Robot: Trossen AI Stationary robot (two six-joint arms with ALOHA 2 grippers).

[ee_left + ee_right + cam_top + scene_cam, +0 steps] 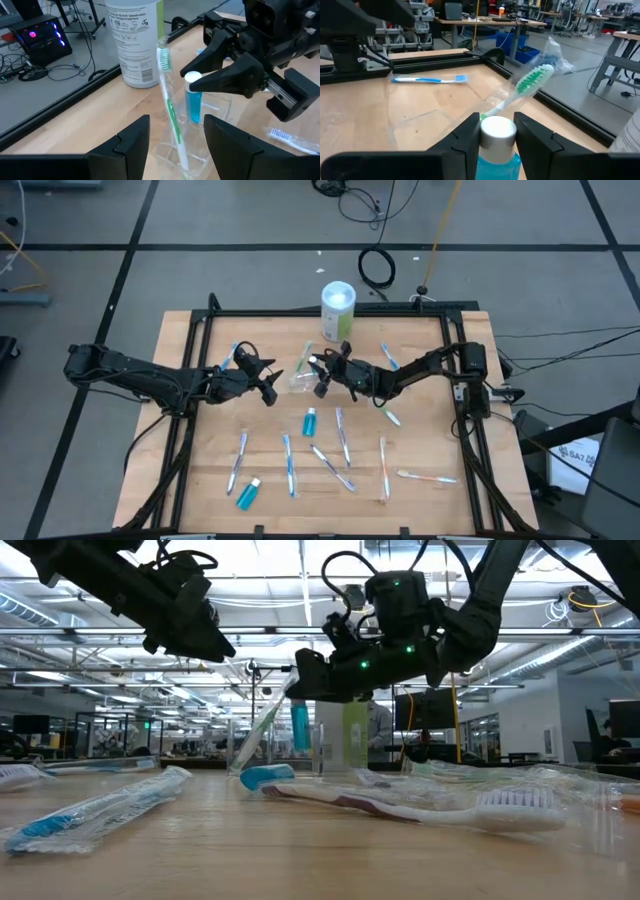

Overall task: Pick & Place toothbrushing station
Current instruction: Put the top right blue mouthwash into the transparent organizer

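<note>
Right gripper (496,134) pinches a small blue white-capped tube (193,99) over the clear plastic cup (186,150), seemingly inside it; left gripper (175,135) gapes empty.

My wooden tabletop (200,480), black-railed, carries scattered wrapped toothbrushes (289,464), two blue tubes (248,494), a clear cup (300,380) and a canister (337,311).

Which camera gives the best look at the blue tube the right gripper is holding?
The left wrist view: the blue tube shows whole, white cap pinched by the right gripper over the clear cup. The right wrist view shows mostly its cap, the high view hides all but its cap, and the low view shows it distantly.
</note>
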